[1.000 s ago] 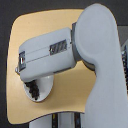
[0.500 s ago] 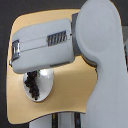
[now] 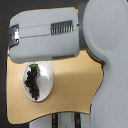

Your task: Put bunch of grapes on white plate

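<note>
The bunch of grapes (image 3: 32, 83), dark purple with a green stem at its top, lies on the white plate (image 3: 46, 75), left of the plate's centre. The plate rests on the tan table (image 3: 75, 95) toward the exterior view's left. My arm's large grey forearm (image 3: 47, 37) hangs above the plate's far edge, clear of the grapes. At the forearm's left end only a dark piece with bright silver highlights shows, the gripper (image 3: 14, 36); its fingers are hidden, so open or shut cannot be read. Nothing hangs from it.
The robot's white body (image 3: 107, 55) fills the exterior view's right side and overlaps the table's right edge. The tabletop has a rounded outline, with dark floor beyond it at the left and bottom.
The forearm has risen and drawn back from over the plate. The grapes lying on the plate, partly covered before, now show in full.
</note>
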Action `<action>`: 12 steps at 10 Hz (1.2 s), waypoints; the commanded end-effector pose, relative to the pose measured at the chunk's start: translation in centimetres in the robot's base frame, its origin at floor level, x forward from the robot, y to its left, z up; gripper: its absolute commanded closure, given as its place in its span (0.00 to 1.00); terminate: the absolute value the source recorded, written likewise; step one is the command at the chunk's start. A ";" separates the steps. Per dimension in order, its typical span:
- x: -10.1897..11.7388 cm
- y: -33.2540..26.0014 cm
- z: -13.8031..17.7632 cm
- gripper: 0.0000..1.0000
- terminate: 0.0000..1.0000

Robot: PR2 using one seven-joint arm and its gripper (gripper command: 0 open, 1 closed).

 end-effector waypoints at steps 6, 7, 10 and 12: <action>-1.4 -26.9 2.8 0.00 0.00; -0.8 -28.8 3.0 0.00 0.00; 2.9 -33.0 3.4 0.00 0.00; 5.2 -35.0 3.8 0.00 0.00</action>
